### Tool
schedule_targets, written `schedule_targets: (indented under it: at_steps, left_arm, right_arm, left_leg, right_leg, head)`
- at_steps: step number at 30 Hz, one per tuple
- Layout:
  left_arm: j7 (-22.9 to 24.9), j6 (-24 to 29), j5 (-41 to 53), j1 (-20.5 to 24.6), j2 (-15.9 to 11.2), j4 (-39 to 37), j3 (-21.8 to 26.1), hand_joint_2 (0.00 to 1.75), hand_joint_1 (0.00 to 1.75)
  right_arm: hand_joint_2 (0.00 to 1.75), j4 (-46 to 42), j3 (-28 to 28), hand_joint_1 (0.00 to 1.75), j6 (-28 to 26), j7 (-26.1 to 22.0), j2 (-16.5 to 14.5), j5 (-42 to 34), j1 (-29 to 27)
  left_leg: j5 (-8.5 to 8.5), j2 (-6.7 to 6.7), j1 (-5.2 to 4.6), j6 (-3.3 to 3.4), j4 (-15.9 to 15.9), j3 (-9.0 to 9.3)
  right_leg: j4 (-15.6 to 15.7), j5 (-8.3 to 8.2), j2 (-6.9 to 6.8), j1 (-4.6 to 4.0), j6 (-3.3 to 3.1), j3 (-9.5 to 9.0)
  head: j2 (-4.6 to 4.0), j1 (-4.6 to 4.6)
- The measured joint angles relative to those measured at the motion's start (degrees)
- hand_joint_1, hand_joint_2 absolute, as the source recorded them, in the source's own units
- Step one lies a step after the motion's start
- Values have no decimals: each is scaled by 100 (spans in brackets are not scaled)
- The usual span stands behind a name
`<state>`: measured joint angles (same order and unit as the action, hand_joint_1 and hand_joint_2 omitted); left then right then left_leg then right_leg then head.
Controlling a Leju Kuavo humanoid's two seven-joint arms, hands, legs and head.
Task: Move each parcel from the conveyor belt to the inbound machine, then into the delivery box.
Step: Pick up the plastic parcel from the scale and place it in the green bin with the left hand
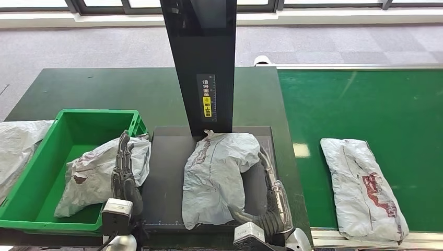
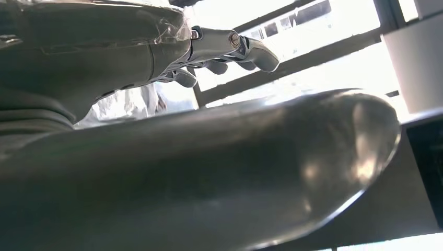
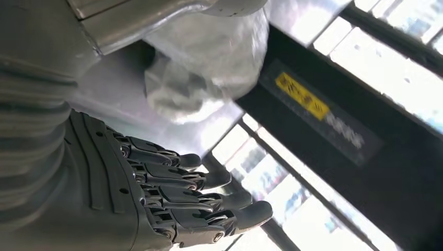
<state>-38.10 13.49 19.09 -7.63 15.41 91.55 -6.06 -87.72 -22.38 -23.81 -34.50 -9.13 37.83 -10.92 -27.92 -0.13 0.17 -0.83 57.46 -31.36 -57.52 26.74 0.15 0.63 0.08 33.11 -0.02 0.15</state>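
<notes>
The inbound machine's dark platform (image 1: pixel 167 172) is the landmark here. A grey parcel (image 1: pixel 217 175) lies on it, its top end touching the foot of the black upright column (image 1: pixel 201 63) and its bottom end reaching the platform's front edge. The right hand (image 1: pixel 271 191) stands along that parcel's right side, against the plastic, fingers extended and slightly parted, gripping nothing; bare platform shows between its palm and the parcel. The left hand (image 1: pixel 124 167) hangs at the platform's left edge, fingers straight and close together, holding nothing, just beside a second parcel (image 1: pixel 99 175) that leans over the green delivery box's (image 1: pixel 49 172) near wall toward the platform. Right of the platform, past the table edge, a third parcel (image 1: pixel 363 188) lies on the green conveyor belt (image 1: pixel 365 104), near the belt's front rail, with open belt behind it
</notes>
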Motion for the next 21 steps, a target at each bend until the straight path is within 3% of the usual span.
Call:
schedule_targets:
  at_steps: [4,7,11,21]
  left_arm:
    - [6,-126,517,84,-15,-267,-216,0,0]
    - [14,-148,824,173,-34,-582,-429,0,0]
    - [14,-155,867,256,-50,-862,-591,175,0]
    - [3,-126,958,473,-74,-1375,-728,175,0]
  right_arm:
    - [175,-543,0,0,-1220,-449,5,-46,-187]
    - [175,-1126,0,0,-1609,-563,-4,114,-285]
    - [175,-1554,0,0,-1628,-564,-11,146,-375]
    - [175,-1994,0,0,-1628,-563,-11,29,-335]
  left_leg:
    - [-1,-1,-1,1,1,0]
    - [-6,9,-2,-1,1,3]
    - [-9,15,-2,-1,1,6]
    - [-8,15,-2,-2,2,8]
  right_leg:
    - [0,0,-1,3,0,1]
    - [0,0,8,4,1,1]
    - [1,0,12,4,1,0]
    - [0,0,12,2,1,-2]
  head:
    - [0,0]
    - [0,0]
    - [0,-1]
    - [0,0]
